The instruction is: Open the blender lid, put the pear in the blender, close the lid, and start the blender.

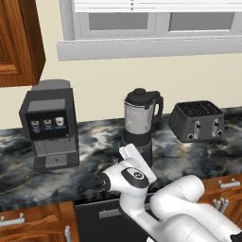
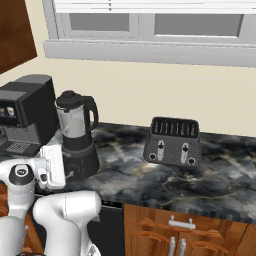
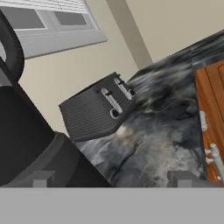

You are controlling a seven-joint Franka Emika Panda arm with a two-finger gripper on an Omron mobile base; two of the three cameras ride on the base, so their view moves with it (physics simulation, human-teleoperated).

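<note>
The blender (image 1: 139,125) stands upright in the middle of the counter, a clear jar on a dark tapered base with a black side handle. Its round black lid (image 1: 140,97) sits closed on the jar. From the right base view the blender (image 2: 76,135) and its lid (image 2: 70,99) appear at the left. My gripper (image 1: 131,152) hovers low, right in front of the blender base, seen as a white hand (image 2: 54,167) beside it. In the hand view the gripper (image 3: 113,179) is open with nothing between its tips, and the dark blender base (image 3: 26,140) looms close at the left. The pear is out of view.
A boxy grey coffee machine (image 1: 49,125) stands left of the blender. A dark toaster (image 1: 197,120) (image 2: 173,141) (image 3: 96,107) sits to its right. The dark marbled counter (image 1: 94,170) ends in wooden drawers (image 2: 185,225) below, and a window runs above the wall.
</note>
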